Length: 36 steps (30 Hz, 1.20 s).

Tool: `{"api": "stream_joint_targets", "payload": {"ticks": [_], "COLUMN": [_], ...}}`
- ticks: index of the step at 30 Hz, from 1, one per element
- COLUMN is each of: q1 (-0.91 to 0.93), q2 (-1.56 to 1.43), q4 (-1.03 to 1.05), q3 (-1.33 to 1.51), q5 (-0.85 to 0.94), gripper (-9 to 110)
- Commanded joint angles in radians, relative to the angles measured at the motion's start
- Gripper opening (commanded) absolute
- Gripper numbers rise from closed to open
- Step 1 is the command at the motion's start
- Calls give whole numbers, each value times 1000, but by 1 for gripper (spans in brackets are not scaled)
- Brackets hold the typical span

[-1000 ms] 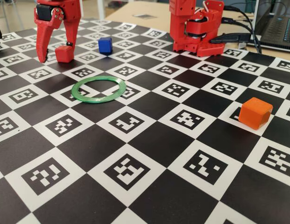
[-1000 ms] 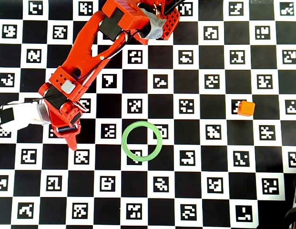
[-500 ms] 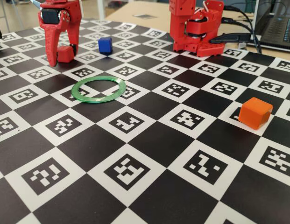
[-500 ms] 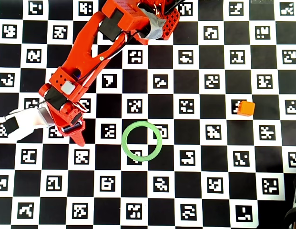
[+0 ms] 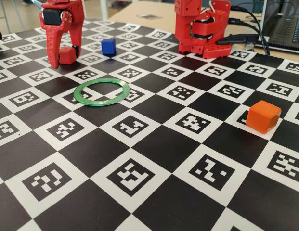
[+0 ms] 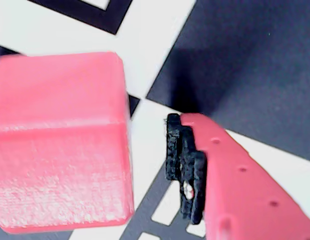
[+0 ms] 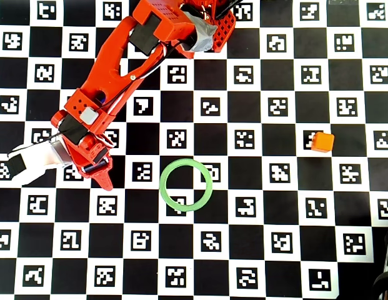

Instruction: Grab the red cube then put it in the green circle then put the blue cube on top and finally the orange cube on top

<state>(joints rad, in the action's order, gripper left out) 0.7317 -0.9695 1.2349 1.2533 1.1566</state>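
With the small matte red plastic cube (image 5: 67, 55) between my red two-finger gripper (image 5: 63, 57) and still resting on the checkered board (image 5: 154, 144), I close in on it to carry it toward the thin flat green plastic ring (image 5: 101, 91) nearby

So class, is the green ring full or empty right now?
Empty. In the overhead view only the checkered mat shows inside the green ring.
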Motion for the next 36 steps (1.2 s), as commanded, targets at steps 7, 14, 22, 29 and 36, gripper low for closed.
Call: {"api": "stream_joint_targets", "payload": {"ticks": [7,14,22,29,36], "q1": [-11,-12,-14,-18,-26], "q2": [-14,-14,-18,-43,-81], "q4": [-12,-15,-17,12,101], "q3": [-83,-87,-91,-103,-155], "q5": [-9,-17,-32,-48,-58], "gripper": [44,43,20,8,6]}}
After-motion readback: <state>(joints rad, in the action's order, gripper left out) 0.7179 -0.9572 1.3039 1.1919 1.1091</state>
